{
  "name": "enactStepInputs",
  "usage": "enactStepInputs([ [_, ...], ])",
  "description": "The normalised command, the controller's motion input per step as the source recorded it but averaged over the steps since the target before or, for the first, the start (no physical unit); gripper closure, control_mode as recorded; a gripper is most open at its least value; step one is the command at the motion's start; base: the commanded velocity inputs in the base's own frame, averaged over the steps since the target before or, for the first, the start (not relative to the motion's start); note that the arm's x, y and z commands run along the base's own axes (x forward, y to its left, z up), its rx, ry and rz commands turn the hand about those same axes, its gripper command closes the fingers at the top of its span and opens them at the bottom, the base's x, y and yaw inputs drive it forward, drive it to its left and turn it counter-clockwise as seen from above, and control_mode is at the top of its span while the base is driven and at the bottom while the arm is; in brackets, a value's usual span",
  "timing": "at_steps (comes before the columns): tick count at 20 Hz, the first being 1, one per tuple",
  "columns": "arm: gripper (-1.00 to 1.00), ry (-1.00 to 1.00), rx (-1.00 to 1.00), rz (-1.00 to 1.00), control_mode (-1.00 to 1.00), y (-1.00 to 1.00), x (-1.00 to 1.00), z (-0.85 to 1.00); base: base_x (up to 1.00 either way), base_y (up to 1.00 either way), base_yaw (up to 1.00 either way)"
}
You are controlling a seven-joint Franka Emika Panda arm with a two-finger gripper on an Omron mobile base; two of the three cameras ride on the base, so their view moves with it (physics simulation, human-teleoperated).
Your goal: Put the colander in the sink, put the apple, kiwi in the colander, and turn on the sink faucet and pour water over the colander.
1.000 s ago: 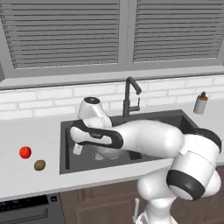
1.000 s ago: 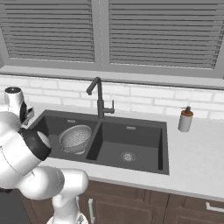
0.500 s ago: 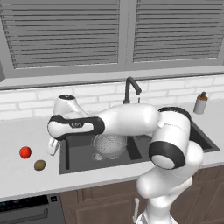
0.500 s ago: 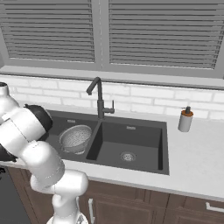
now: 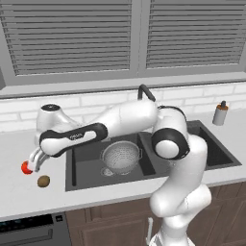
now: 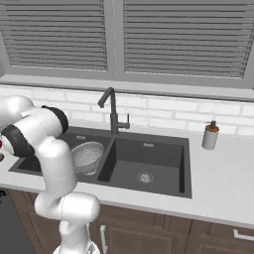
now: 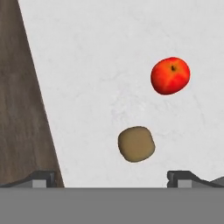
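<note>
The arm reaches far out over the counter (image 5: 19, 192) to the side of the sink (image 5: 86, 178), and its gripper (image 5: 33, 162) hangs above the two fruits with its jaws spread wide and nothing between them. From the left base camera the fingers come down right next to the apple (image 5: 26, 167), partly covering it, though I cannot tell whether they touch it.

Looking along the hand, the two dark fingertips (image 7: 43, 177) stand well apart at the bottom of the view. The kiwi (image 7: 136, 144) lies on the pale counter (image 7: 109, 52) just ahead of the jaws, roughly between the two tips and a little toward the right one. The apple (image 7: 170, 75) sits farther out beyond the kiwi, offset toward the right finger, and the two fruits are near each other but not touching. A dark wood-toned strip runs along the left finger's side of that view.

Away from the jaws, back toward the arm's base, the colander (image 5: 121, 156) sits upright in the sink's left basin, empty as far as I can see. The sink faucet (image 6: 112, 110) stands behind the divider between the basins, and a soap bottle (image 6: 210, 135) stands on the counter past the far basin.
</note>
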Motion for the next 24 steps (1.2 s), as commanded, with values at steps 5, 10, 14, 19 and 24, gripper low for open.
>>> enactStepInputs([
  [5,-1.00,0.00,-0.11,-0.08,-1.00,0.41,0.07,-0.07,0.00,0.00,0.00],
  [10,-1.00,0.00,-0.12,-0.06,-1.00,0.21,0.17,-0.20,0.00,0.00,0.00],
  [14,-1.00,0.00,-0.07,-0.07,-1.00,0.05,0.26,-0.24,0.00,0.00,0.00],
  [19,-1.00,0.00,-0.02,-0.08,-1.00,0.00,0.31,-0.27,0.00,0.00,0.00],
  [24,-1.00,0.01,0.00,-0.09,-1.00,0.00,0.30,-0.33,0.00,0.00,0.00],
])
